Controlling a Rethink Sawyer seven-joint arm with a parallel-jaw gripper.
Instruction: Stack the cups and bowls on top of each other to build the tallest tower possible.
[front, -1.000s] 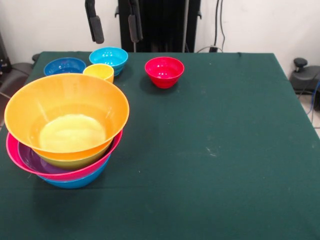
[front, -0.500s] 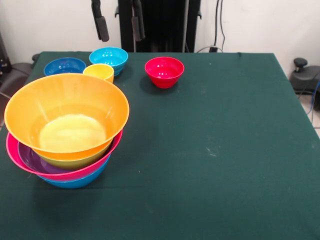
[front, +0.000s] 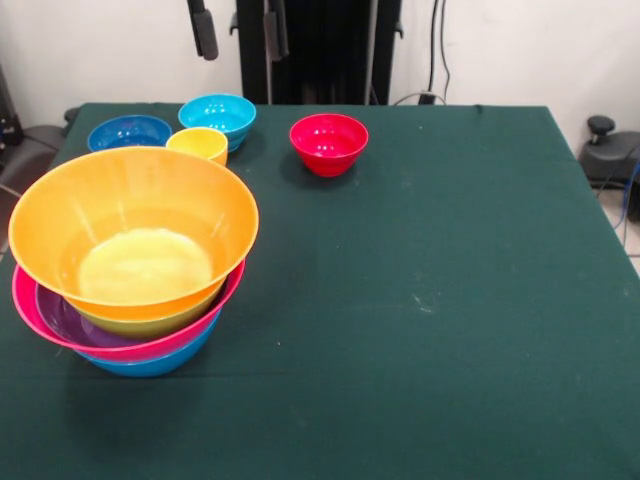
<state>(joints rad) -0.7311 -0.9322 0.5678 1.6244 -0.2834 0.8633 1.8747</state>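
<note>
The tower (front: 130, 260) stands at the table's left: a big orange bowl (front: 60, 215) on top, nested in a yellow-green one, then a purple bowl (front: 62, 320), a pink bowl (front: 165, 345) and a blue bowl (front: 150, 366) at the bottom. Behind it sit a dark blue bowl (front: 129, 131), a light blue bowl (front: 218, 114) and a yellow cup (front: 198, 144). A small red bowl (front: 329, 142) stands alone further right. My gripper (front: 239, 28) hangs open and empty at the top edge, above and behind the light blue bowl.
Dark green cloth (front: 430, 300) covers the table, which ends at the right edge near a black device (front: 605, 150) on the floor. Cables (front: 437, 50) hang on the wall behind.
The gripper has moved back and shifted slightly right; only its lower fingers now show at the top edge. The bowls and the cup have not moved.
</note>
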